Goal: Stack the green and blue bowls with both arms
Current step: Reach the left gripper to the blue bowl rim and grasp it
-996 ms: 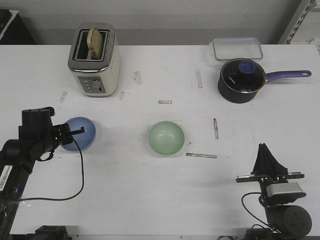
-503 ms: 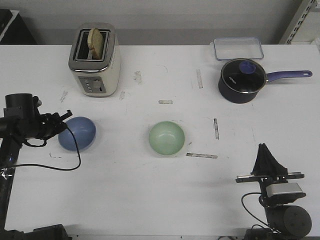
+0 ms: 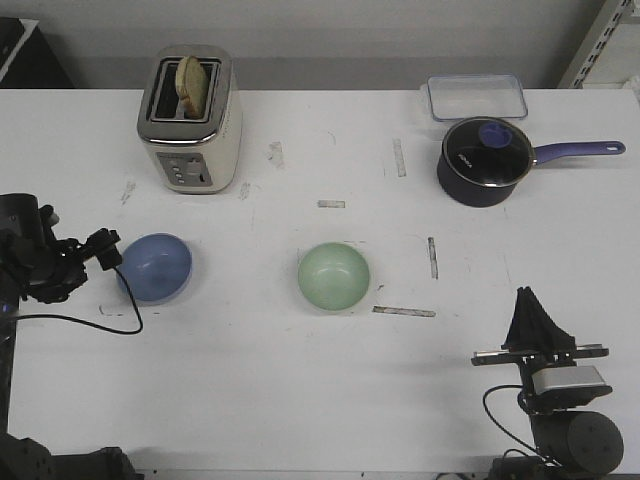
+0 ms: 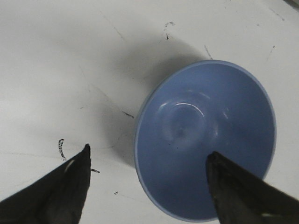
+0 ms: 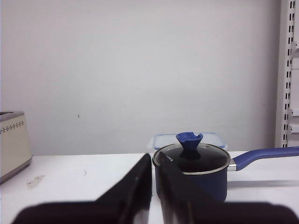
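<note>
Left wrist view: blue bowl [image 4: 205,140] (near rim partly covered by a finger) between wide-apart jaws.

Toaster [image 3: 188,120] far left — saucepan [image 3: 484,160], clear container [image 3: 476,97] far right

Robot test bench dressed up as a kitchen counter.

Standing in for a kitchen: a cream toaster [image 3: 188,120] holding a slice of bread [image 3: 189,84] at far left, a dark blue lidded saucepan [image 3: 486,160] and a clear plastic container [image 3: 476,97] at far right, a blue bowl [image 3: 155,267] and a green bowl [image 3: 333,276] sitting nearer. Pointing to a lab instead: a plain white table [image 3: 300,390] showing scuffs and strips of tape [image 3: 404,311], a bare grey wall [image 5: 140,70] running behind, slotted metal shelving [image 5: 288,74] rising at far right, black robot arms [image 3: 35,262] mounted at the near edge.
</note>
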{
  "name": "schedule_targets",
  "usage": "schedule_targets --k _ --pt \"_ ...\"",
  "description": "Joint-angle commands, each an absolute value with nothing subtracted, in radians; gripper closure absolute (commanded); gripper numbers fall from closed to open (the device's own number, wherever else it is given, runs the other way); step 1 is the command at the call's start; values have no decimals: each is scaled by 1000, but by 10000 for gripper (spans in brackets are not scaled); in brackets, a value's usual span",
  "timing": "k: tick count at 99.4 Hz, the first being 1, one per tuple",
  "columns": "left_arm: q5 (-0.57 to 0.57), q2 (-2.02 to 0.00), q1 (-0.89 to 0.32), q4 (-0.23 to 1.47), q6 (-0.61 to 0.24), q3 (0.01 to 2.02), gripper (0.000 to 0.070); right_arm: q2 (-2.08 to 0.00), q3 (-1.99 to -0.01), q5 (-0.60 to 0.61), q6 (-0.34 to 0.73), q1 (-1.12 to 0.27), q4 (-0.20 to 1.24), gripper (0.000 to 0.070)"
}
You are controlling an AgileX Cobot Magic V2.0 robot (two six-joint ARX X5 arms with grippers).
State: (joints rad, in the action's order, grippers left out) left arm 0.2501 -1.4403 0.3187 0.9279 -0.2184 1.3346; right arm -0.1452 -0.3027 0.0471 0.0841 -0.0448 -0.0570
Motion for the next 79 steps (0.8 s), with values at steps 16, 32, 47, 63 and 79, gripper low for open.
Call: schedule_targets --k 16,32,47,63,79 --pt "251 -1547 286 925 -191 1351 221 -144 -308 45 96 -45 -68 687" --pt "250 -1625 261 917 -187 1351 223 -144 -308 45 97 -45 -68 687" --pt "204 -1690 253 916 -188 1351 305 -144 -308 45 97 -45 -68 687" --pt "199 -1728 241 915 -187 1351 390 -144 -308 45 96 -45 -68 687" --pt "199 -1729 234 896 -188 1351 621 -144 -308 45 96 -45 -68 687"
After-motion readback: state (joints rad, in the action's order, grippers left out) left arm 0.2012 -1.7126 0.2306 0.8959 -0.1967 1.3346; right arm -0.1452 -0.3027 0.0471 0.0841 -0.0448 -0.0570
